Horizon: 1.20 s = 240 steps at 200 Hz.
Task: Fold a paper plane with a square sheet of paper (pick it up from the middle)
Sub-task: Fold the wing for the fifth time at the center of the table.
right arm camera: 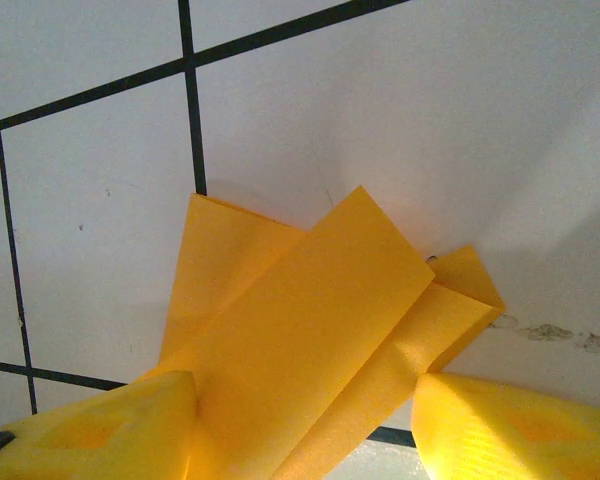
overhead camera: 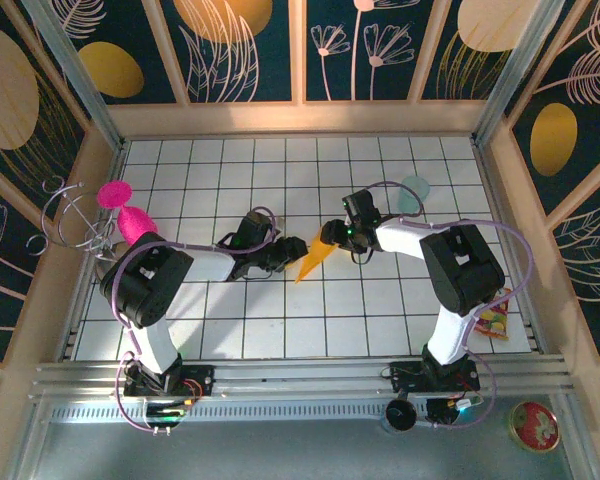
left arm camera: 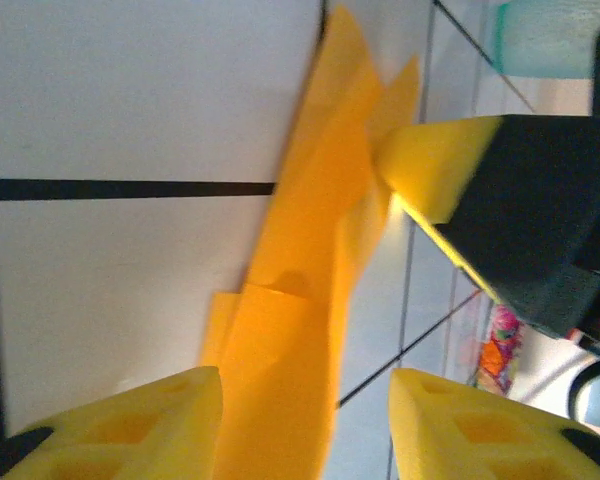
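While both arms reach low from the near edge toward the middle of the tabletop (overhead camera: pixel 380 320), wrists turned inward, their grippers meet at the paper plane (overhead camera: pixel 312 258) — a narrow orange dart lying there, its tip toward the near edge. The left gripper (left arm camera: pixel 302 385) stands spread, the paper running between its pads with a clear gap on one side. The right gripper (right arm camera: pixel 305 385) is apart too, the folded wide end filling the space between its pads — whether it squeezes, I cannot tell. Both wrist views cut the paper off at the bottom, and the right arm (overhead camera: pixel 460 265) hides part of a teal cup (overhead camera: pixel 413 192).
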{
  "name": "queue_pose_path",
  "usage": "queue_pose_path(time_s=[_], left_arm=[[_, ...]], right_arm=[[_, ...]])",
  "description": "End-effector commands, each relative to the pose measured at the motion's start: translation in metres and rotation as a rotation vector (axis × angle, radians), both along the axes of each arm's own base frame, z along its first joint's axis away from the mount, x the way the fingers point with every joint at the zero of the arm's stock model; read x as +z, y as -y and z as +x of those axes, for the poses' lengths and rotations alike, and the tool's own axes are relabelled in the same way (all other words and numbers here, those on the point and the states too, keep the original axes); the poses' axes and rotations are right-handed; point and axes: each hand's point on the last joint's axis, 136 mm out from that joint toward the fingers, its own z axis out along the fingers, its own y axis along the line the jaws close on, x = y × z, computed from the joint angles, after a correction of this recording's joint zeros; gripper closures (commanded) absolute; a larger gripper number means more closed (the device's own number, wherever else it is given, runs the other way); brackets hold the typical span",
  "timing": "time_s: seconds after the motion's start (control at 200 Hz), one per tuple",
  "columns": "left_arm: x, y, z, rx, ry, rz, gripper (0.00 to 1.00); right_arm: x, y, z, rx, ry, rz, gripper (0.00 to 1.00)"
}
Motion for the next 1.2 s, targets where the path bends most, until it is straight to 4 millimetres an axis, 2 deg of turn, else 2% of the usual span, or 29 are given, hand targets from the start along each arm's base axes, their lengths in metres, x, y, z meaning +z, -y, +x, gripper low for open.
queue_pose_path(time_s=[0.0,0.315,0.501,0.946,1.196], left_arm=[[-0.002,-0.004,0.001,-0.014,0.021,0.067,0.52],[-0.007,0.011,-0.004,-0.086,0.031,0.101,0.5],[-0.02,0.009,-0.005,-0.097,0.014,0.165,0.5],[-0.056,-0.009,-0.009,-0.082,-0.042,0.303,0.71],[-0.072,-0.015,-0.007,-0.075,-0.059,0.356,0.75]], right_arm=[[-0.055,-0.001,-0.017,0.021,-0.096,-0.049,0.38],[-0.058,0.0,-0.017,0.016,-0.106,-0.051,0.38],[-0.058,0.0,-0.017,0.012,-0.11,-0.054,0.38],[-0.061,0.002,-0.016,0.002,-0.124,-0.06,0.39],[-0.066,0.005,-0.019,-0.001,-0.135,-0.074,0.41]])
